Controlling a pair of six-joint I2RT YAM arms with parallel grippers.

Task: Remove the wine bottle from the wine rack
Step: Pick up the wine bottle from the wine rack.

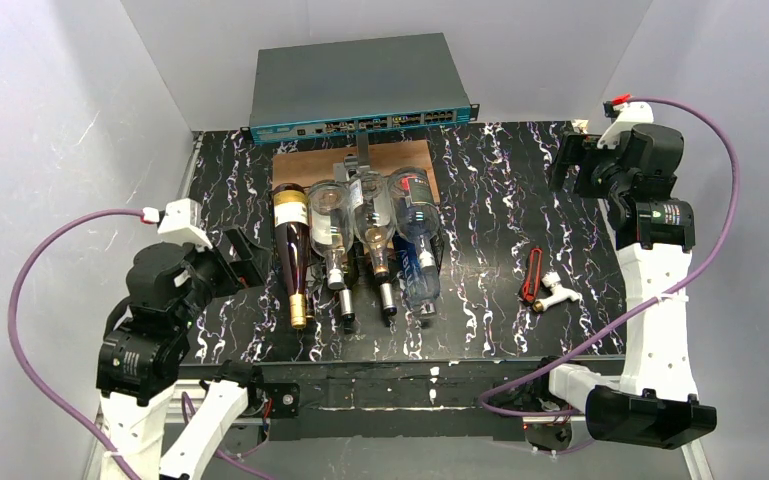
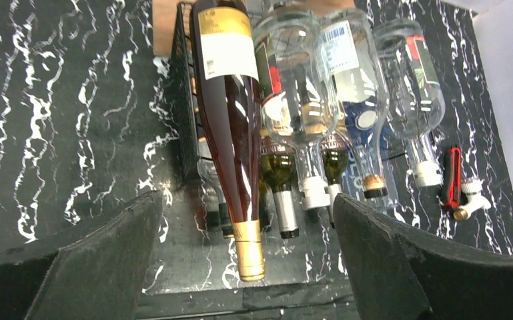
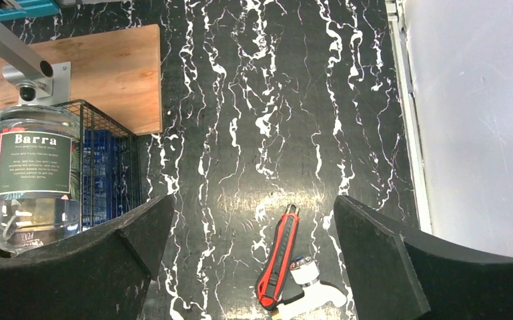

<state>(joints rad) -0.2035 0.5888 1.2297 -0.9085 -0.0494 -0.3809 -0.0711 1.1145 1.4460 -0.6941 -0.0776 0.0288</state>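
Note:
The wine rack (image 1: 444, 243), a low black wire-mesh frame, holds several bottles lying with their necks toward me. The wine bottle (image 1: 292, 250), dark red with a cream label and gold foil cap, lies on the rack's left side. Clear glass bottles (image 1: 372, 215) lie beside it. In the left wrist view the wine bottle (image 2: 230, 127) runs down the middle, its gold cap between and beyond my open left gripper (image 2: 247, 200), which touches nothing. My left gripper (image 1: 243, 258) hovers left of the rack. My right gripper (image 1: 572, 165) is open and empty, far right of the rack (image 3: 107, 167).
A red utility knife (image 1: 532, 275) and a white tap fitting (image 1: 561, 292) lie right of the rack, below my right gripper (image 3: 253, 200). A brown wooden board (image 1: 400, 156) sits under the rack's far end. A grey network switch (image 1: 360, 85) stands at the back.

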